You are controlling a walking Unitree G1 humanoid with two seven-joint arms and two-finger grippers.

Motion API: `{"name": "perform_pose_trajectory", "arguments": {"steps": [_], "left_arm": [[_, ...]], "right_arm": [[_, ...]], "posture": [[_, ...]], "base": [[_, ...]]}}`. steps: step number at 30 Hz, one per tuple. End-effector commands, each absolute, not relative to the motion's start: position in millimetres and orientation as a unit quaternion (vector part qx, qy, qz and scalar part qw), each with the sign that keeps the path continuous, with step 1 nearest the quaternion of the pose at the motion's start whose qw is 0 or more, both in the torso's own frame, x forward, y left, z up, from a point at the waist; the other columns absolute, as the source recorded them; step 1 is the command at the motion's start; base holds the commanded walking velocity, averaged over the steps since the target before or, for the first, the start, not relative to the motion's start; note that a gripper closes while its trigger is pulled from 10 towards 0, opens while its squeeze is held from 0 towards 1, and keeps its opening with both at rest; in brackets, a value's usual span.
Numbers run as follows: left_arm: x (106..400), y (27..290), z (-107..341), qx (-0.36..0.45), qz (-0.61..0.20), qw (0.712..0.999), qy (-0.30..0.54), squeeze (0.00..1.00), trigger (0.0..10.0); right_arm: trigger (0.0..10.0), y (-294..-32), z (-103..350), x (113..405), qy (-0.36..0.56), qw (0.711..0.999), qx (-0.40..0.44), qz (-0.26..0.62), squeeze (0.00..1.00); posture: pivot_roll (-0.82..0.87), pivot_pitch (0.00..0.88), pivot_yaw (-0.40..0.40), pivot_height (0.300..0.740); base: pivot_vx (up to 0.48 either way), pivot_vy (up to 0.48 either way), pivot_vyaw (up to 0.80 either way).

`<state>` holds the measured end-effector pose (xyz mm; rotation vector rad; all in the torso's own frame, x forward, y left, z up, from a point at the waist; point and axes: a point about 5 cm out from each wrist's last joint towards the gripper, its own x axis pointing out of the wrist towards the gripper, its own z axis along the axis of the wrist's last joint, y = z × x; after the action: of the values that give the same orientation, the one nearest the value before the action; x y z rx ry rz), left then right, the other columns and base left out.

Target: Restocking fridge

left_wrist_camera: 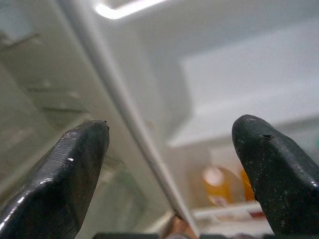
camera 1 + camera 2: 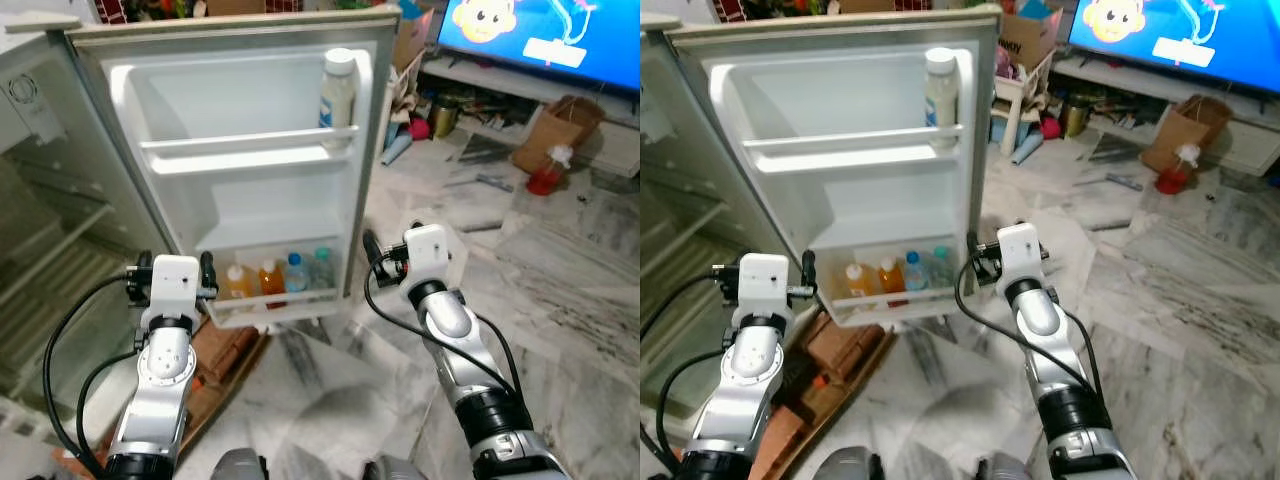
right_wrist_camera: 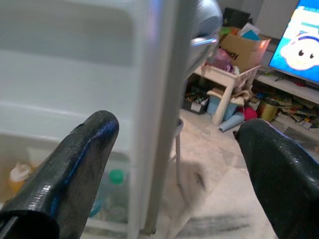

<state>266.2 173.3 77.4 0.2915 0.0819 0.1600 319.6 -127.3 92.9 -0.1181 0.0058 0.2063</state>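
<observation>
Marble flooring runs under the robot, and both arms reach toward the open fridge door (image 2: pixel 250 150). Nearest, the left gripper (image 1: pixel 169 164) hangs with its fingers spread wide and empty, facing the door's hinge edge; the right gripper (image 3: pixel 174 164) is likewise spread and empty, straddling the door's free edge without touching it. Beyond them, the lower door shelf (image 2: pixel 275 305) holds two orange bottles (image 2: pixel 255 280) and two clear bottles (image 2: pixel 305 270) side by side. Farther up, a white bottle (image 2: pixel 337 90) stands in the upper door rack. Nothing is carried, so the step in hand looks like handling the door: the right gripper should stay square to the edge and move slowly, lest the bottles rattle.
</observation>
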Motion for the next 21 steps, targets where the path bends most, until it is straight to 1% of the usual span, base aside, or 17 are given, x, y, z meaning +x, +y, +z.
{"name": "perform_pose_trajectory", "arguments": {"steps": [1, 3, 7, 8, 9, 10, 11, 13, 15, 16, 17, 19, 21], "left_arm": [[268.3, 163.1, 74.5, 0.148, 0.062, 0.986, 0.043, 0.0, 10.0], [268.5, 166.0, 71.9, 0.159, 0.055, 0.985, 0.045, 0.0, 10.0], [264.1, 175.4, 63.3, 0.177, 0.047, 0.981, 0.058, 0.0, 10.0], [264.1, 175.4, 63.3, 0.177, 0.047, 0.981, 0.058, 0.0, 10.0], [261.0, 180.4, 60.2, 0.181, 0.048, 0.98, 0.063, 0.0, 10.0], [258.8, 184.5, 58.5, 0.184, 0.053, 0.979, 0.066, 0.0, 10.0], [256.8, 188.0, 57.3, 0.185, 0.058, 0.979, 0.068, 0.0, 10.0], [249.6, 201.6, 55.8, 0.182, 0.093, 0.976, 0.071, 0.0, 10.0], [248.0, 203.8, 55.6, 0.179, 0.1, 0.976, 0.069, 0.0, 10.0], [244.4, 207.8, 55.4, 0.173, 0.118, 0.976, 0.068, 0.0, 10.0], [242.9, 208.0, 55.9, 0.162, 0.122, 0.977, 0.064, 0.0, 10.0], [240.7, 207.2, 58.0, 0.152, 0.121, 0.979, 0.055, 0.0, 10.0], [240.1, 206.2, 59.0, 0.144, 0.118, 0.981, 0.052, 0.0, 10.0]], "right_arm": [[10.0, -134.6, 88.5, 317.0, 0.01, 0.994, -0.058, 0.095, 0.0], [10.0, -131.5, 91.2, 311.1, -0.008, 0.991, -0.049, 0.122, 0.0], [10.0, -132.4, 90.0, 299.4, -0.016, 0.982, -0.086, 0.168, 0.0], [10.0, -132.4, 90.0, 299.4, -0.016, 0.982, -0.086, 0.168, 0.0], [10.0, -137.3, 85.1, 297.7, 0.01, 0.984, -0.075, 0.159, 0.0], [10.0, -139.4, 83.7, 297.8, 0.018, 0.986, -0.063, 0.153, 0.0], [10.0, -141.5, 83.2, 298.0, 0.018, 0.987, -0.059, 0.145, 0.0], [10.0, -150.1, 84.4, 301.0, 0.004, 0.994, -0.045, 0.095, 0.0], [10.0, -150.9, 83.5, 301.2, 0.007, 0.995, -0.039, 0.088, 0.0], [10.0, -153.4, 83.8, 300.2, -0.003, 0.996, -0.042, 0.075, 0.0], [10.0, -155.4, 83.5, 299.7, -0.008, 0.996, -0.054, 0.068, 0.0], [10.0, -159.9, 81.7, 298.9, -0.013, 0.996, -0.071, 0.05, 0.0], [10.0, -163.7, 78.1, 298.1, -0.006, 0.997, -0.071, 0.037, 0.0]], "posture": [[0.17, 0.018, 0.013, 0.74], [0.17, 0.007, 0.028, 0.74], [0.15, 0.0, 0.039, 0.74], [0.15, 0.0, 0.039, 0.74], [0.15, 0.0, 0.036, 0.74], [0.15, 0.0, 0.034, 0.74], [0.15, 0.0, 0.032, 0.74], [0.15, 0.0, 0.029, 0.74], [0.15, 0.0, 0.029, 0.74], [0.16, 0.0, 0.031, 0.74], [0.16, 0.0, 0.038, 0.74], [0.16, 0.0, 0.05, 0.74], [0.16, 0.0, 0.056, 0.74]], "base": [[0.0, -0.48, 0.0], [0.0, -0.48, 0.0], [0.0, -0.48, 0.0], [0.0, -0.48, 0.0], [0.0, -0.48, 0.0], [0.0, -0.48, 0.0], [0.0, -0.48, 0.0], [0.0, -0.48, 0.0], [0.0, -0.48, 0.0], [0.0, -0.334, 0.0], [0.0, -0.304, 0.0], [0.0, 0.0, 0.0], [0.0, 0.0, 0.0]]}}
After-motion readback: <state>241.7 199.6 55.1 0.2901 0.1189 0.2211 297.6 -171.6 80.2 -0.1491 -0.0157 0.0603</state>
